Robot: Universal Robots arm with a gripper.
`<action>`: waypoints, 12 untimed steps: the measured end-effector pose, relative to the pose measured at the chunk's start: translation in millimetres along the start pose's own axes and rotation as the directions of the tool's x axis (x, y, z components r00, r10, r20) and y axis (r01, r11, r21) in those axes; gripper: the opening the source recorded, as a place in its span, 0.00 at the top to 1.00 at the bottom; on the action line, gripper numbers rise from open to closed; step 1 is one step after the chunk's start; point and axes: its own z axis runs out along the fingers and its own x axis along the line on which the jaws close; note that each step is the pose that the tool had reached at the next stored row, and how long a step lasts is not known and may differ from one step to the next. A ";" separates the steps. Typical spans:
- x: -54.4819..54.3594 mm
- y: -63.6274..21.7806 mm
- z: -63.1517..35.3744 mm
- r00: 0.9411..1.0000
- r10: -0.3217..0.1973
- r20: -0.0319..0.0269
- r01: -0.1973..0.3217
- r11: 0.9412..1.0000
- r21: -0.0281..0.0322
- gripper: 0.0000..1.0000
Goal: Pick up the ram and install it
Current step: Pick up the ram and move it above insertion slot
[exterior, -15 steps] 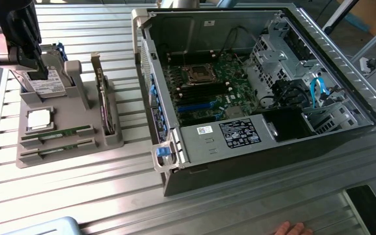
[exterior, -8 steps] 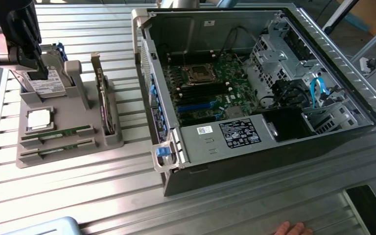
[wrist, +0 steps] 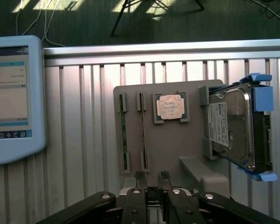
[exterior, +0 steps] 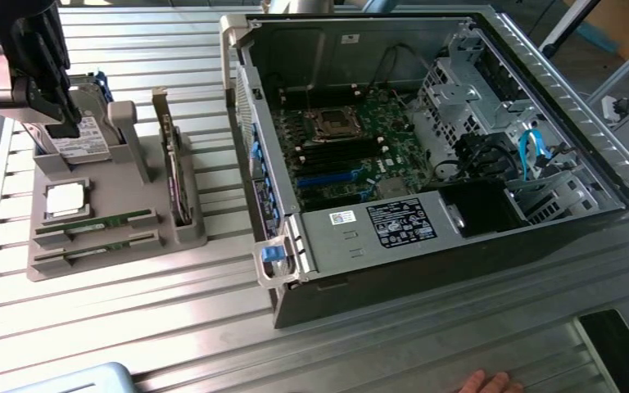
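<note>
On gray holder [wrist: 177, 144], ram [wrist: 142, 135] slotted, near hand [wrist: 152, 176], not touching.

Ribbed metal desk [exterior: 128, 327]. Grey parts holder [exterior: 189, 237] at exterior view's left, open computer case [exterior: 402, 286] beside it; tablet [wrist: 13, 149] near desk edge.

Ram: 2 thin, narrow green sticks, each standing on its long edge in its own slot of a grey holder [exterior: 118, 250], lower left of exterior frame. Upper stick [exterior: 96, 223] [wrist: 142, 135] & lower stick [exterior: 79, 255] [wrist: 123, 135] run parallel, near each other, not touching. Both seated, nothing gripping them. From wrist cam they're edge-on, just slim green lines.
</note>
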 end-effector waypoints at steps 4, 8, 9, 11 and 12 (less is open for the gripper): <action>0.0 0.0 0.0 1.000 0.000 0.000 0.000 1.000 0.000 0.76; 0.5 0.0 2.0 1.000 0.000 -0.003 0.000 1.000 -0.001 0.76; 0.9 -0.1 3.2 1.000 0.000 -0.003 0.000 1.000 -0.002 0.76; 1.7 -0.2 5.8 1.000 0.000 -0.003 0.000 1.000 -0.004 0.76; 2.1 -0.2 7.1 1.000 0.000 -0.004 0.000 1.000 -0.005 0.76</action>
